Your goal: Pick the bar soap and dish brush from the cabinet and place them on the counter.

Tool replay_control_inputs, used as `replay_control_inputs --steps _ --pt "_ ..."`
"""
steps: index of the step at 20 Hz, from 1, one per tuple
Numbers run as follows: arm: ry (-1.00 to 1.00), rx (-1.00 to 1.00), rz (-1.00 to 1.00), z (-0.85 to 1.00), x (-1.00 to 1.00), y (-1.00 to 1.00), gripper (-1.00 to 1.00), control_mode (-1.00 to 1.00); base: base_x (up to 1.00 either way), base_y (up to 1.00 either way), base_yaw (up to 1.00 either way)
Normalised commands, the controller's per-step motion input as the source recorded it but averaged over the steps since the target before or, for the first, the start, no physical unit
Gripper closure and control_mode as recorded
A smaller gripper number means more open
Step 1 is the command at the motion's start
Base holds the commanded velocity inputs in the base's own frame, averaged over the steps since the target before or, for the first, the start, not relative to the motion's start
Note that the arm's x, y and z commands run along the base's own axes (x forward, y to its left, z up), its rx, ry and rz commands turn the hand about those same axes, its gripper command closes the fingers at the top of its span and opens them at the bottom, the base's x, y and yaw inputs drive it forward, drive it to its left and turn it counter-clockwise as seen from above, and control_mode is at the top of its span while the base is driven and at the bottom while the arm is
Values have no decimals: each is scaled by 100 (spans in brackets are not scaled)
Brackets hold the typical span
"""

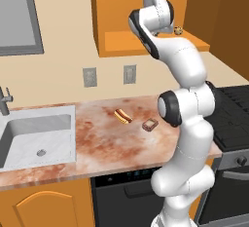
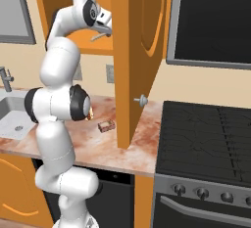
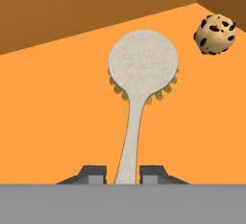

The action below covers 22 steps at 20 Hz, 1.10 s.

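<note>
Gripper (image 3: 123, 171) is clamping the thin handle of the pale grey round-headed dish brush (image 3: 141, 64) inside the orange wooden cabinet (image 1: 121, 43); next it needs lifting out to the marbled counter (image 1: 102, 143).

Matt speckled dish brush (image 3: 141, 64), marble-look counter (image 1: 102, 138)

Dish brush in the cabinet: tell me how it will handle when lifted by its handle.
The dish brush looks rigid, so it probably won't flop. Its round head outweighs the thin handle held by the gripper, so it may droop or pivot. Flat-lying, it seems unlikely to roll.
</note>
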Motion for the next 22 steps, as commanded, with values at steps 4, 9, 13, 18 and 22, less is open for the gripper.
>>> replay_control_inputs --steps 4,9,13,18,22 --pt "0 2 1 0 -36 0 100 -100 0 0 0" --pt "-2 3 2 0 -46 0 100 -100 0 0 0" --pt "-4 2 2 0 -51 0 100 -100 0 0 0" --pt "-5 2 1 0 -59 0 100 -100 0 0 0" --pt "-5 3 1 0 -62 0 100 -100 0 0 0"
